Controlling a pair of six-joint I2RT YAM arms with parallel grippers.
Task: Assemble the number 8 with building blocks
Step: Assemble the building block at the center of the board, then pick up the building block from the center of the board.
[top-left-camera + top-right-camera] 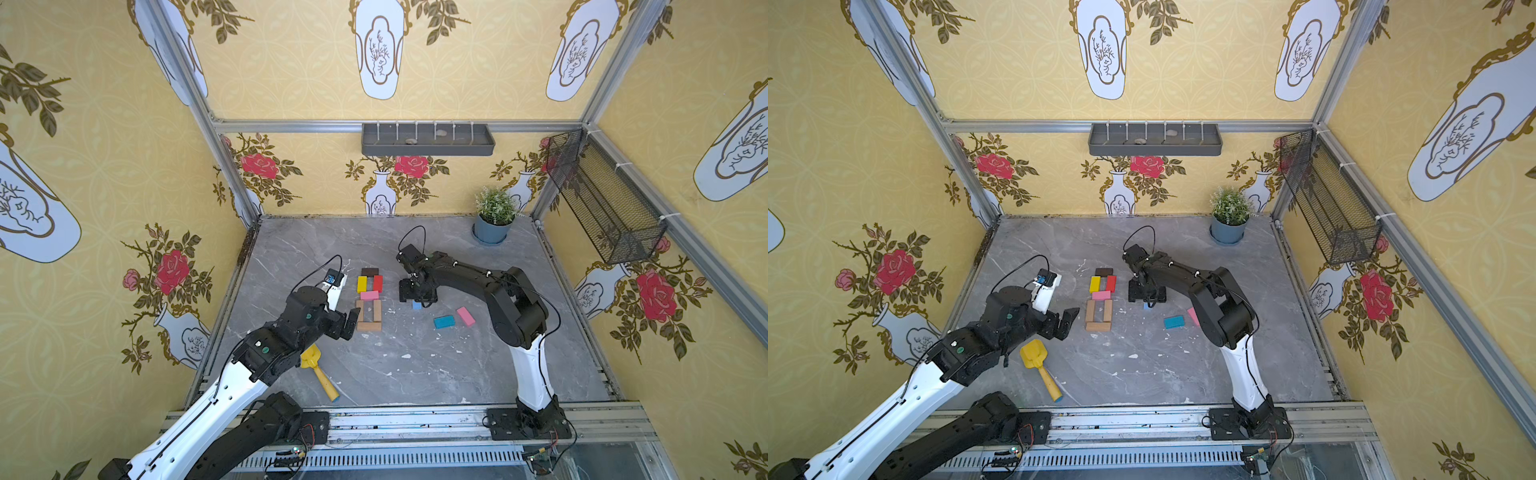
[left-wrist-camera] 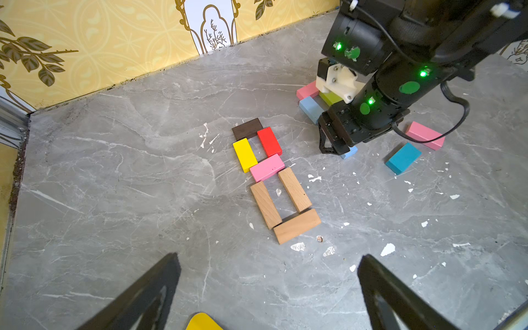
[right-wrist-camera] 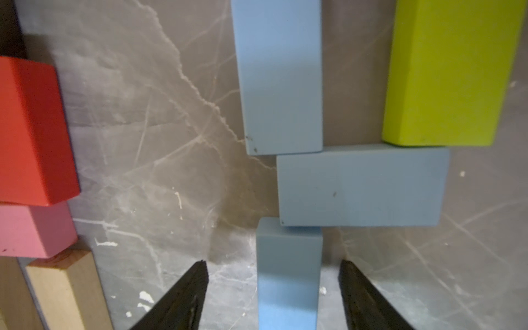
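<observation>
seven blocks lie flat on the grey table (image 1: 415, 374) as a closed figure eight, clear in both top views. dark brown block (image 1: 370, 272) caps the far end. yellow block (image 1: 362, 284) and red block (image 1: 377, 283) form the sides of the upper loop, and pink block (image 1: 369, 295) is the crossbar. three tan blocks (image 1: 369, 326) make a u that closes the lower loop. neighbours touch.

right gripper (image 3: 274, 285) sits low over the table just right of the eight, pointing down. its jaws are spread either side of a light blue block (image 3: 288, 271), bare table showing on both sides, nothing pinched. that block's far end meets a second light blue block (image 3: 361, 185) lying crosswise. beyond it a third light blue block (image 3: 281, 77) and a green block (image 3: 454, 71) run side by side, apart from each other, each with an end against the crosswise one. a far pink block (image 2: 307, 90) shows past them, mostly hidden by the arm.

teal block (image 1: 444, 321) and loose pink block (image 1: 466, 316) lie close together further right.

left gripper (image 2: 270, 274) hangs above the table near the eight's tan end, jaws wide apart, nothing between. yellow toy shovel (image 1: 318, 370) lies under the left arm.
</observation>
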